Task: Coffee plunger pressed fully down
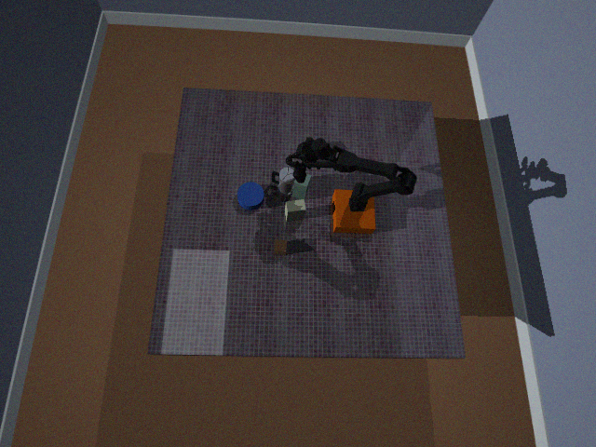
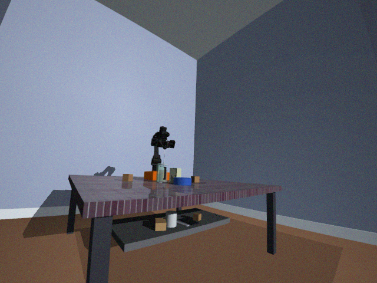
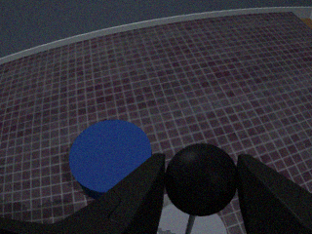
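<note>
A blue disc (image 1: 250,195) lies flat on the tiled table (image 2: 212,189), just left of the tool in the wrist view. A pale green box (image 1: 302,186) and a cream box (image 1: 294,209) stand close beneath the arm's reach. An orange block (image 1: 353,219) sits to their right. A small brown cube (image 1: 280,247) lies farther off. Under the table, a dark shelf (image 2: 142,240) carries two tan cubes (image 2: 160,224) and a white cylinder (image 2: 171,220).
</note>
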You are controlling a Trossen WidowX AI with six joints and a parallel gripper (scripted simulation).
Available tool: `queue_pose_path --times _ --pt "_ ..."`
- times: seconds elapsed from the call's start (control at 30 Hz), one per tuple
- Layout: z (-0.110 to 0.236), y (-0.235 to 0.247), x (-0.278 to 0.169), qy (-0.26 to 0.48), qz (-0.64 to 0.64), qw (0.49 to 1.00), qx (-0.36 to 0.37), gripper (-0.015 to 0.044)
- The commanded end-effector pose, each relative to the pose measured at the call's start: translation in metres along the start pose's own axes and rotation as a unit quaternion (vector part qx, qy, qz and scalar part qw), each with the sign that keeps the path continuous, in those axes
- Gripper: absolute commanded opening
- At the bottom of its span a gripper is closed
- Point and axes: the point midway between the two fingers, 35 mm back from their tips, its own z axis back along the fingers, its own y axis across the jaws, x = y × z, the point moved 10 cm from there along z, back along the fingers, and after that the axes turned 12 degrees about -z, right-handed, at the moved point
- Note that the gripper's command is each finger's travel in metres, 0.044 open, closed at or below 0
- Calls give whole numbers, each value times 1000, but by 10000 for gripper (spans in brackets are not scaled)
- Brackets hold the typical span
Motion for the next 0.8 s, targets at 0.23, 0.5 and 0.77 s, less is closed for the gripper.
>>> queue_pose_path --times 0.23,0.5,0.77 --pt "-4 -1 -4 -1 -2 1000 -1 114" --pt "-13 -3 -13 -1 -2 1000 0 114" --pt "-22 -5 -23 -1 -2 1000 0 114"
